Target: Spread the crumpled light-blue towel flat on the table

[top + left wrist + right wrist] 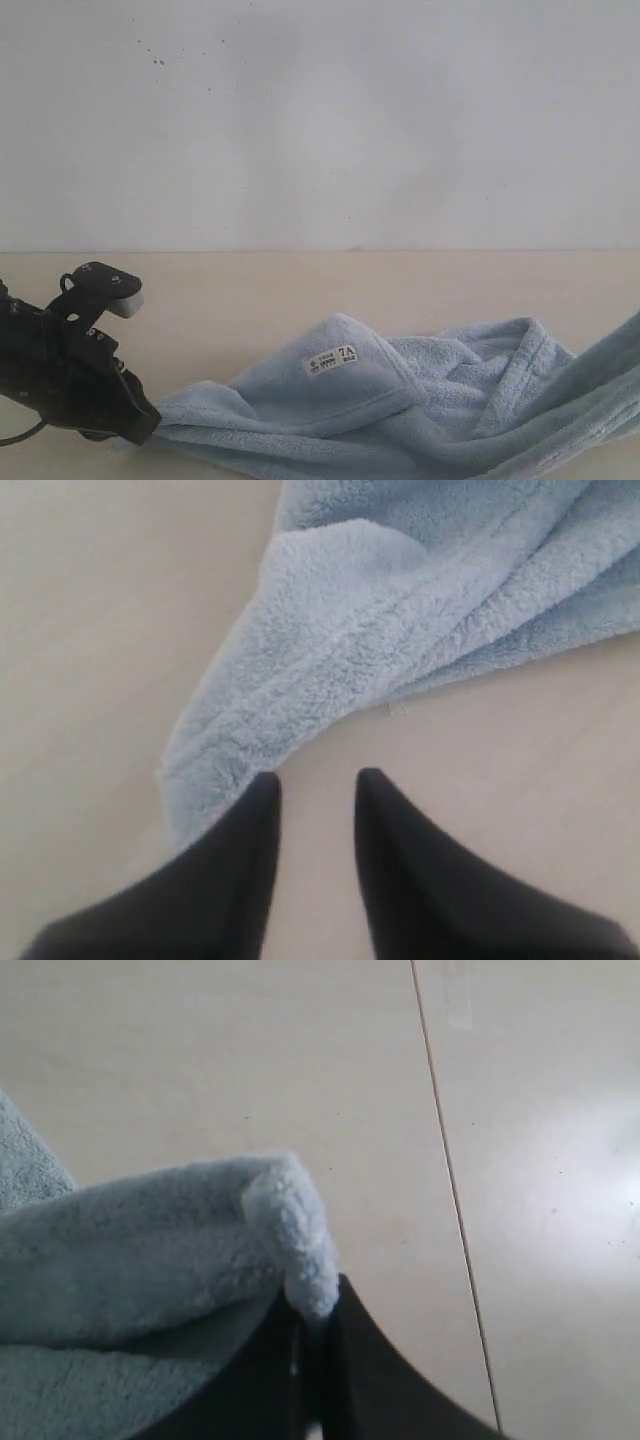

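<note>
The light-blue towel (400, 410) lies crumpled across the front right of the beige table (250, 300), its white tag (331, 360) facing up. Its right end rises off the table toward the frame edge. My left gripper (318, 778) is open, low over bare table right beside the towel's left hemmed corner (230, 760), with nothing between its fingers. In the exterior view the left arm (70, 380) sits at that corner. My right gripper (316, 1305) is shut on a corner of the towel (295, 1230), held above the table; this gripper is out of the exterior view.
A white wall (320, 120) stands behind the table. A thin dark seam (450, 1180) runs across the table surface in the right wrist view. Bare table stretches behind and left of the towel.
</note>
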Controlling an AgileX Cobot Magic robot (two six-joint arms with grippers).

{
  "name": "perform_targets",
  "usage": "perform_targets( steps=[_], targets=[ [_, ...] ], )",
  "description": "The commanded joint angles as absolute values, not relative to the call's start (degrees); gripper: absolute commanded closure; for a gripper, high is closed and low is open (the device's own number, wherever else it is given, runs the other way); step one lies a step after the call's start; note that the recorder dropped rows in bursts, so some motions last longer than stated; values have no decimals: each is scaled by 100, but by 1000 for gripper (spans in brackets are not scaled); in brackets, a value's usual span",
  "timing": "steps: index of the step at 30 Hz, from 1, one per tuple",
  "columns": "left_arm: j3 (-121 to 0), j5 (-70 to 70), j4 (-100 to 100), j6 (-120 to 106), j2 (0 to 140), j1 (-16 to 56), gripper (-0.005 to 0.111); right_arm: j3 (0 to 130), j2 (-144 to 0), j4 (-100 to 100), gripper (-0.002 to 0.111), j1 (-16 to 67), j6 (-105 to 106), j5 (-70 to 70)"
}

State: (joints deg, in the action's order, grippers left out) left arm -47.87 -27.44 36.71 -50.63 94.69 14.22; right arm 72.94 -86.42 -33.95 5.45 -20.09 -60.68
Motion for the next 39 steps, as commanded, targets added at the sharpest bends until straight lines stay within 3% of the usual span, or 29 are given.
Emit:
perform_targets(
  steps=[1,3,9,16,19,24,32,39],
  targets=[
    [-4759,-2624,3574,-5426,9471,1457,48,7262,-8657,-3493,108,514,-2040,-5659],
    [-4700,-2466,3508,-5449,9473,1457,43,7262,-8706,-3479,108,514,-2040,-5596],
    [-4405,-1495,3463,-5792,9850,1457,43,7262,-8804,-3393,108,514,-2040,-5559],
    [-4509,-1496,3463,-5857,10292,1457,44,7262,-8804,-3393,108,514,-2040,-5408],
    [-4514,-1496,3463,-5941,10458,1457,54,7262,-8804,-3393,108,514,-2040,-5398],
    [-4538,-1550,3463,-5941,10412,1457,100,7262,-8804,-3393,108,514,-2040,-5408],
    [-4538,-1606,3563,-5894,9771,1457,103,7262,-8804,-3356,108,514,-2040,-5373],
    [-4538,-2206,4010,-5673,8286,1457,103,7262,-8804,-4111,108,448,-2301,-5801]
  ],
)
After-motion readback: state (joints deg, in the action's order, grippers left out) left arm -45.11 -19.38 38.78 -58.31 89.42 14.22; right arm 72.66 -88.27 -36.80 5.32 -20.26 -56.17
